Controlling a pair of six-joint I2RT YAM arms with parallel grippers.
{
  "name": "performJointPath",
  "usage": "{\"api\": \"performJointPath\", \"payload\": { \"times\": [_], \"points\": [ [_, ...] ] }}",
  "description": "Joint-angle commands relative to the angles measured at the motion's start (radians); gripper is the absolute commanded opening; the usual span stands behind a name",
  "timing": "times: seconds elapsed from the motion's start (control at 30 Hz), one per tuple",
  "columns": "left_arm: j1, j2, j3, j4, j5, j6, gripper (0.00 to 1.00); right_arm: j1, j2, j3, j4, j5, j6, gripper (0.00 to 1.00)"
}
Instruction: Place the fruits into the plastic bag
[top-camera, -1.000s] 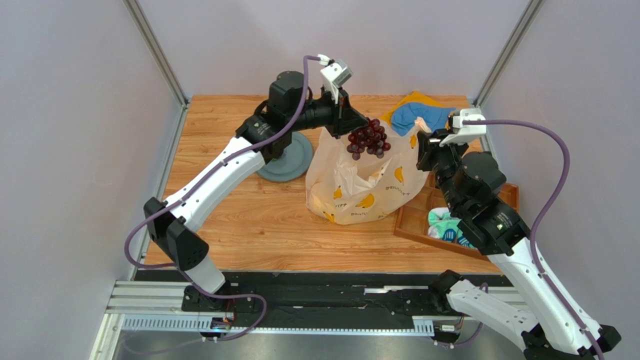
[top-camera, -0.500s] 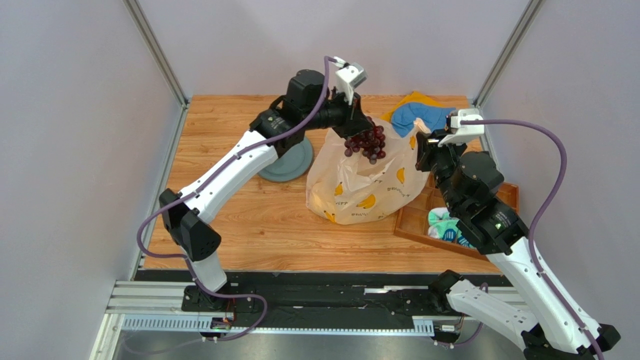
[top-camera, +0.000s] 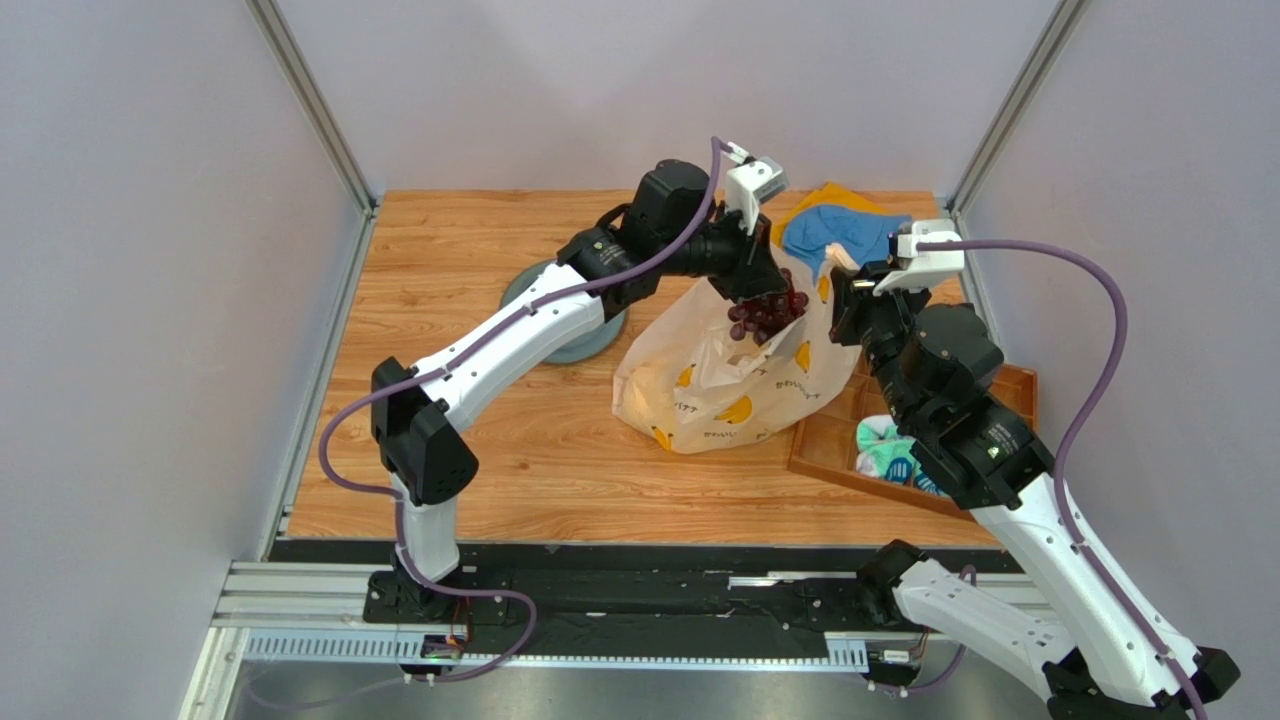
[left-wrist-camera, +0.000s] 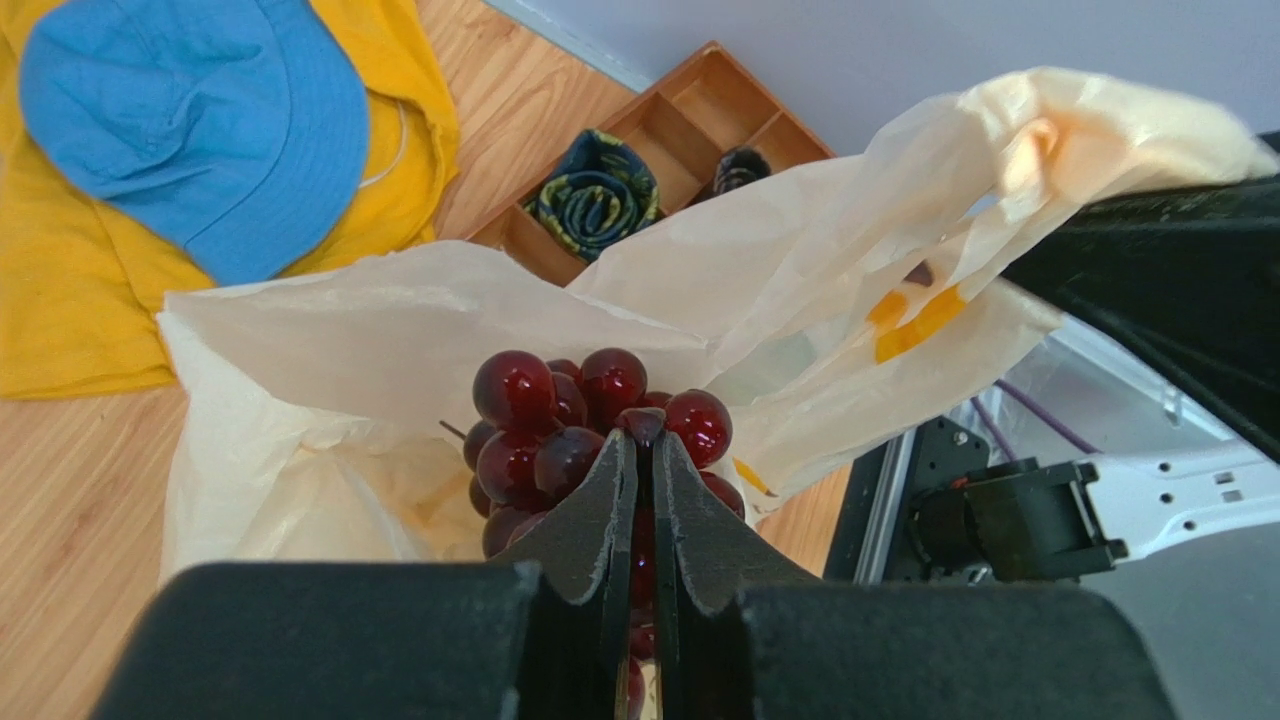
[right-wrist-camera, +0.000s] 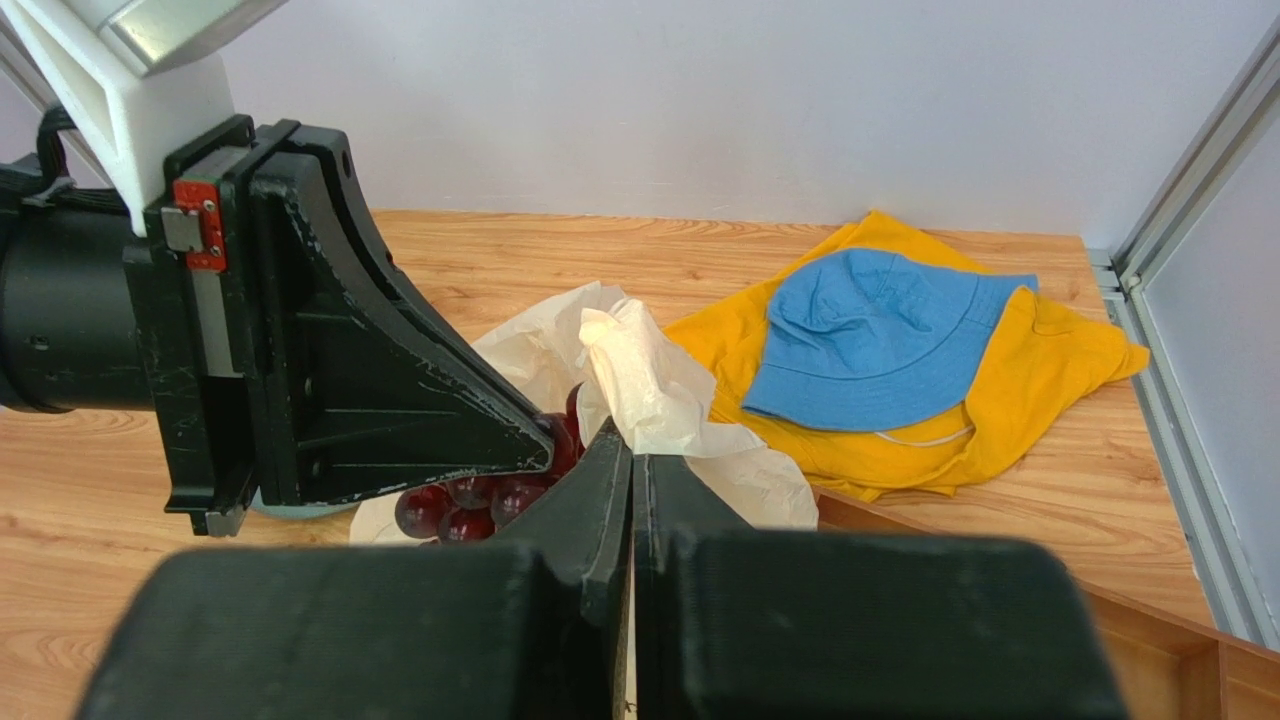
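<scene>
Grapes moved over bag, pinched by left gripper, right gripper pinching bag, wooden table

A blue hat lies on a yellow cloth, a compartmented wooden tray nearby, a grey plate further off.

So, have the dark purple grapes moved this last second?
Yes: the dark purple grapes went right, away from the round grey-blue plate.

Overhead camera looks down; both close wrist cameras share the plastic bag
</scene>
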Motion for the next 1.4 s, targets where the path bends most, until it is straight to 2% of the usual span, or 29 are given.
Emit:
{"api": "performJointPath", "payload": {
  "times": [0.0, 0.13, 0.47, 0.67, 0.7, 0.73, 0.8, 0.83, 0.9, 0.93, 1.03, 1.2, 1.37],
  "points": [
    [-0.009, -0.021, 0.054, 0.136, 0.015, -0.069, 0.0, -0.005, -0.005, 0.0, 0.013, -0.014, 0.02, 0.0],
    [-0.023, 0.005, 0.038, 0.179, 0.054, -0.121, 0.0, -0.005, 0.001, 0.005, 0.013, -0.014, 0.018, 0.0],
    [-0.066, -0.03, -0.198, 0.175, -0.06, -0.046, 0.0, -0.005, 0.001, 0.002, 0.014, -0.011, 0.018, 0.0],
    [-0.074, -0.047, -0.209, 0.136, -0.083, -0.016, 0.02, -0.003, 0.007, 0.005, 0.014, -0.014, 0.021, 0.0],
    [-0.074, -0.051, -0.207, 0.136, -0.084, -0.016, 0.08, -0.005, 0.008, 0.006, 0.016, -0.013, 0.02, 0.0],
    [-0.074, -0.062, -0.207, 0.136, -0.092, -0.016, 0.22, -0.005, 0.007, 0.006, 0.014, -0.014, 0.02, 0.0],
    [-0.074, -0.08, -0.21, 0.136, -0.098, -0.014, 0.4, -0.005, 0.004, 0.008, 0.011, -0.013, 0.02, 0.0],
    [-0.074, -0.088, -0.212, 0.135, -0.11, -0.01, 0.52, -0.005, 0.002, 0.006, 0.011, -0.011, 0.02, 0.0],
    [-0.074, -0.114, -0.215, 0.123, -0.129, -0.003, 0.65, -0.003, -0.001, 0.008, 0.008, -0.005, 0.017, 0.0],
    [-0.074, -0.126, -0.219, 0.118, -0.152, 0.007, 0.77, -0.005, -0.005, 0.006, 0.007, -0.005, 0.017, 0.0],
    [-0.074, -0.191, -0.244, 0.116, -0.205, 0.036, 0.85, -0.005, -0.01, 0.005, 0.005, 0.0, 0.015, 0.0],
    [-0.072, -0.292, -0.272, 0.089, -0.314, 0.096, 0.89, -0.005, -0.019, 0.006, 0.002, 0.001, 0.014, 0.0],
    [-0.068, -0.306, -0.284, 0.028, -0.454, 0.129, 0.91, -0.005, -0.022, 0.005, -0.001, -0.002, 0.014, 0.0]
  ]
}}
